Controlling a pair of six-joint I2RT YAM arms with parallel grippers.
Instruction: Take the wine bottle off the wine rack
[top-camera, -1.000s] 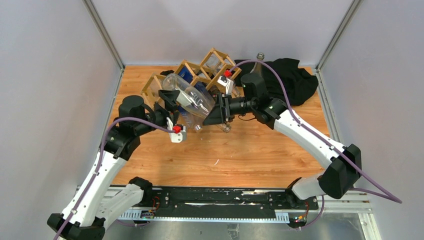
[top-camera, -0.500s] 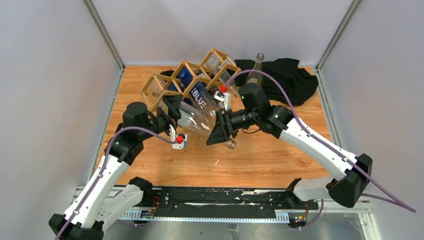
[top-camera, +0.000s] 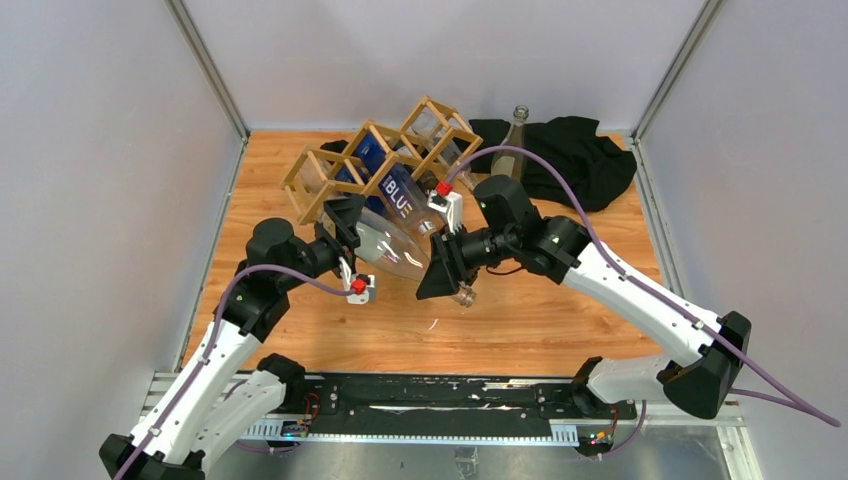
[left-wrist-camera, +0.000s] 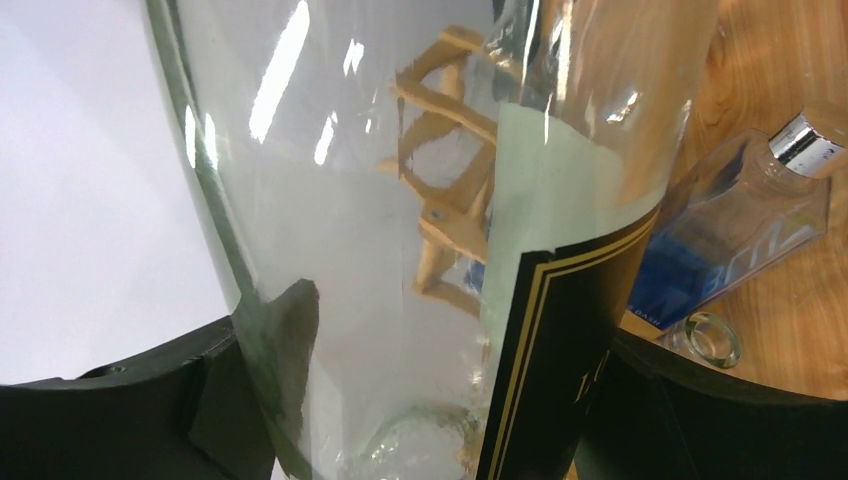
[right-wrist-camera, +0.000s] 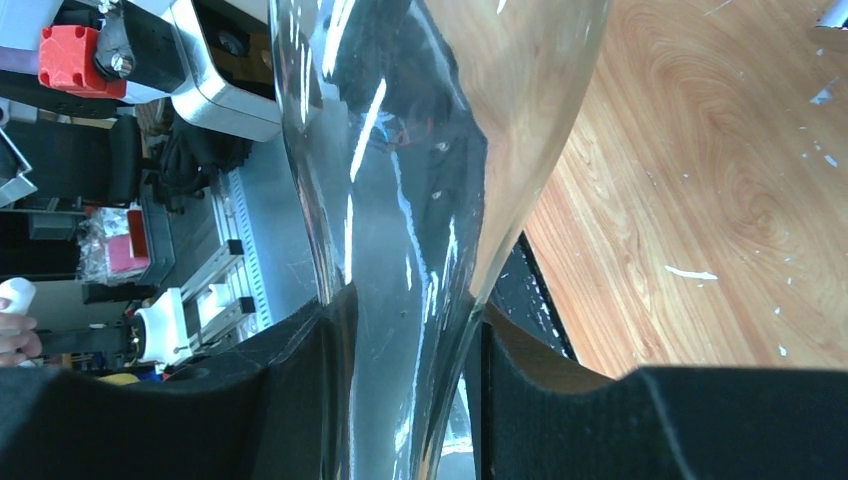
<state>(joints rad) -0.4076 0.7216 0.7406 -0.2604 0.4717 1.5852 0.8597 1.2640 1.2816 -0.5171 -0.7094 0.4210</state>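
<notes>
The wine bottle (top-camera: 395, 245) is clear glass with a black, gold-edged label. It hangs over the table just in front of the wine rack (top-camera: 325, 170), a light wood lattice that stands tilted at the back left. My right gripper (top-camera: 445, 268) is shut on the bottle's neck (right-wrist-camera: 400, 200), with a pad pressing it from each side. My left gripper (top-camera: 355, 240) grips the bottle's wide body (left-wrist-camera: 400, 200) near its base, and both black fingers (left-wrist-camera: 150, 400) lie against the glass. The bottle's mouth (top-camera: 463, 297) points toward the near edge.
A blue-labelled bottle (top-camera: 393, 190) lies in the rack, and in the left wrist view it (left-wrist-camera: 730, 230) shows past the held glass. A brown glass bottle (top-camera: 515, 135) stands at the back beside a heap of black cloth (top-camera: 580, 155). Grey walls enclose the wooden table (top-camera: 560, 320).
The right arm has carried the bottle's neck toward the near edge. The left jaws have narrowed onto its body. The right grip on the neck is unchanged.
</notes>
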